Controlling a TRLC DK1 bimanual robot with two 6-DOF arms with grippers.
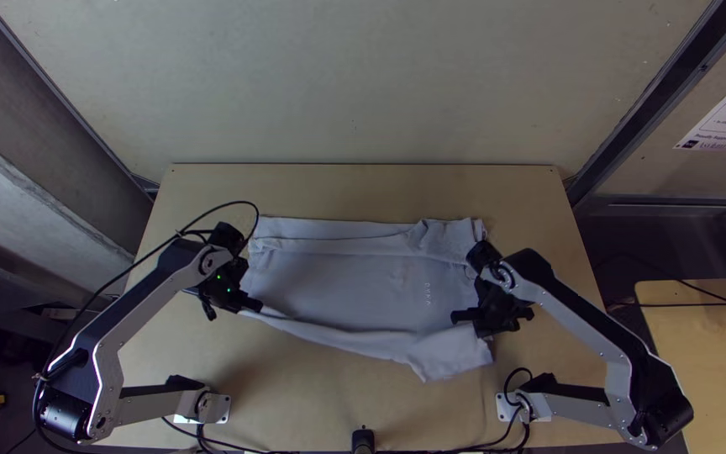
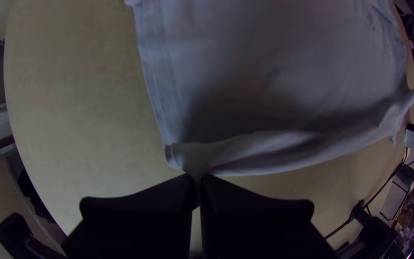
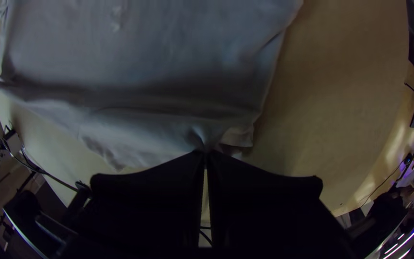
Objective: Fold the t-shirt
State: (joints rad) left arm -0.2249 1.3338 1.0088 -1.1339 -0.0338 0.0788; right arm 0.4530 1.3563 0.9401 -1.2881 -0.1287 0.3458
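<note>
Left hand (image 2: 197,177) first, in the left wrist view: its fingers are closed together, pinching one corner of the t-shirt (image 2: 274,57), whose soft edge rises in a rounded fold above the smooth wooden surface (image 2: 82,105). In the right wrist view, the right hand (image 3: 206,152) is closed too, gripping thin, puckered cloth near another corner. From above, the shirt lies broad between them, a rumpled band along its far side. Probably a lengthwise fold; next, both should carry the near edge across evenly.

Pale t-shirt (image 1: 346,282), kinda wrinkly, spread between left claw (image 1: 237,309) and right claw (image 1: 489,330), near edge pinched in both.
</note>
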